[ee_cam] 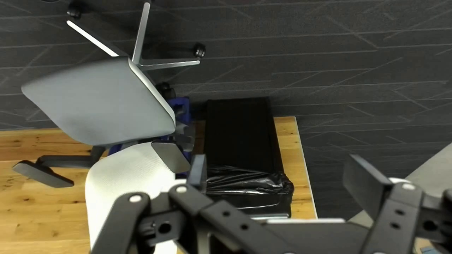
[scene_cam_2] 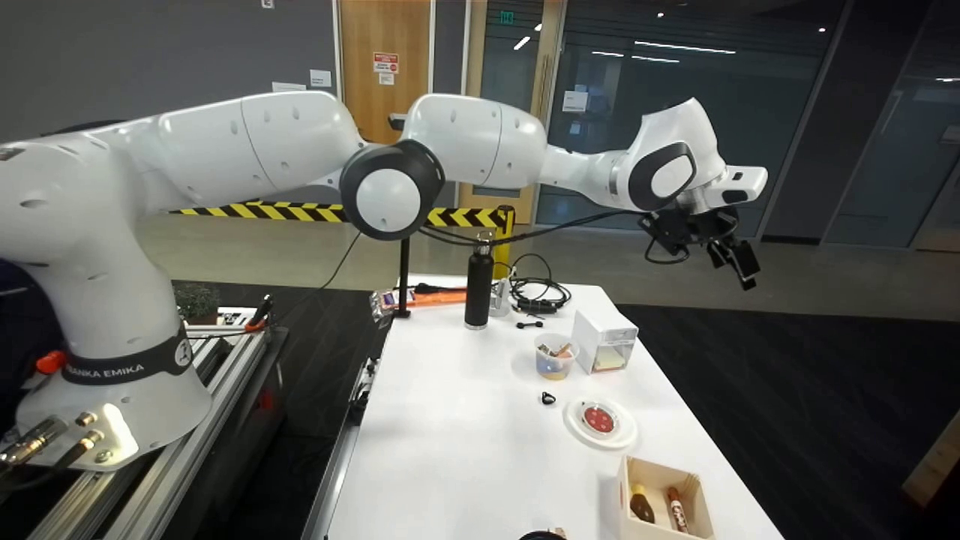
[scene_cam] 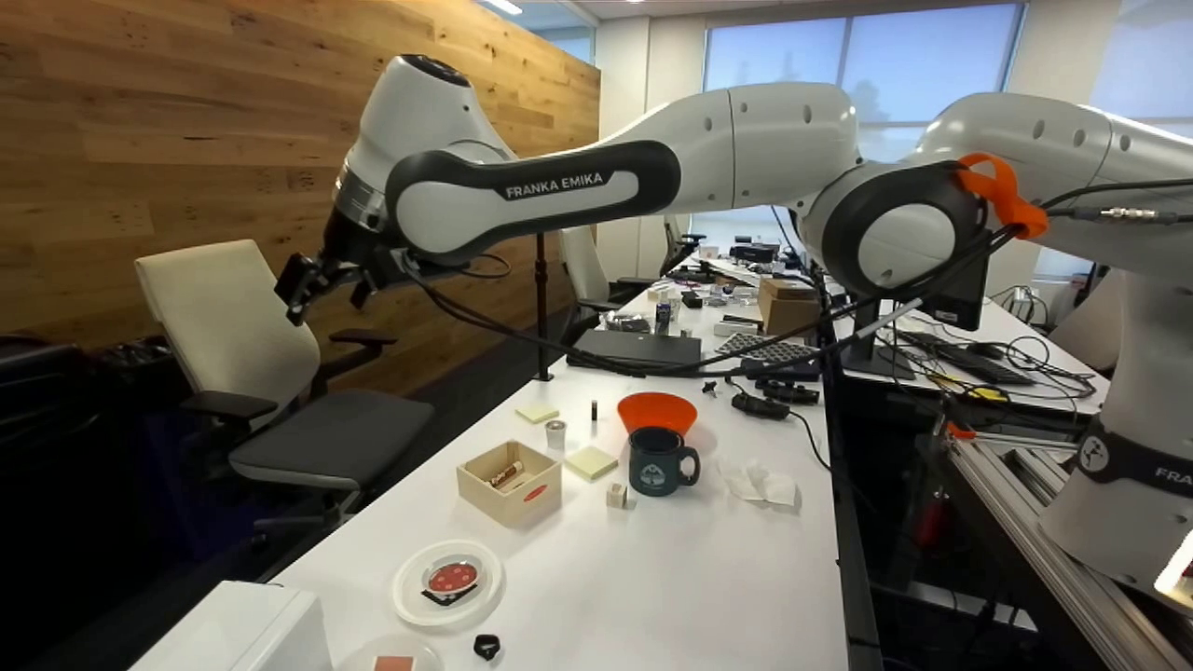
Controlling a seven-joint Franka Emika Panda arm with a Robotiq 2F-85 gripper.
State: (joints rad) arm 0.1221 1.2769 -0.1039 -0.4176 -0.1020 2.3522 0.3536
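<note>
Swivel chair (scene_cam: 331, 436) standing beside the white table (scene_cam: 708, 568), pincer (ee_cam: 281, 176) hanging with jaws wide apart, nothing in its grip

Beneath the robot arm (scene_cam_2: 480, 146), the table is carrying the smaller things. From a base (scene_cam_2: 112, 397) along one long edge of the table, the arm is spanning the top, and its end is hanging past the opposite long edge. Off that opposite edge the chair is standing on the floor (ee_cam: 335, 70), its cream back and dark seat showing. A black bin (ee_cam: 243, 137) is standing off the same edge of the table, with a plastic bag (ee_cam: 250, 180) folding over its rim.

Beyond that table edge and higher than the tabletop, the pincer is hanging over the floor. Its jaws are standing far apart, and in the wrist view the pads (ee_cam: 363, 188) are facing each other across a broad gap, gripping nothing and touching neither chair nor bin; the bin is showing through that gap.

Along the chair-side edge of the table, a wooden box (scene_cam: 489, 494) is holding two small brownish items (scene_cam_2: 677, 510), and a white plate (scene_cam: 405, 589) is bearing a clear dish (scene_cam: 452, 576). Nearer the table's middle, an orange bowl (scene_cam: 657, 410) is sitting just beside a dark teal mug (scene_cam: 655, 464).
</note>
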